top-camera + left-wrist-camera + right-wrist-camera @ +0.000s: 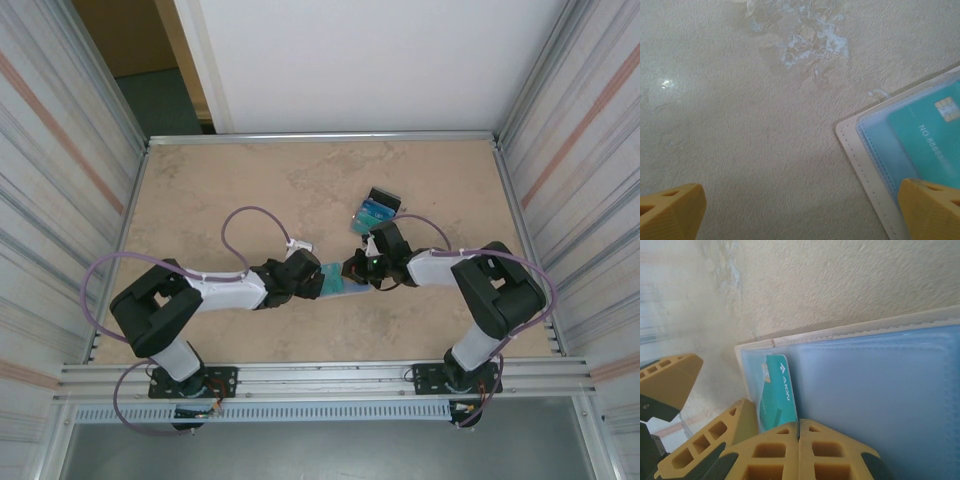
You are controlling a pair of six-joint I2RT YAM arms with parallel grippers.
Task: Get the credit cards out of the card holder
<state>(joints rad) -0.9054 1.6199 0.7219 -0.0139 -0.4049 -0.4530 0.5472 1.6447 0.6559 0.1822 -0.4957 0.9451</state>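
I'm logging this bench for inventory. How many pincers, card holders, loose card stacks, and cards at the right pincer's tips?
pincers: 2, left pincer and right pincer
card holder: 1
loose card stack: 1
teal card at the right pincer's tips: 1
total: 5

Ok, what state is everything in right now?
card holder: open, flat on the table
teal card: in the holder's pocket
loose cards: out, piled on the table
left hand: open, one finger over the holder's edge
right hand: shut, tips at the teal card's end

Teal card [927, 147] partly beyond frame edge
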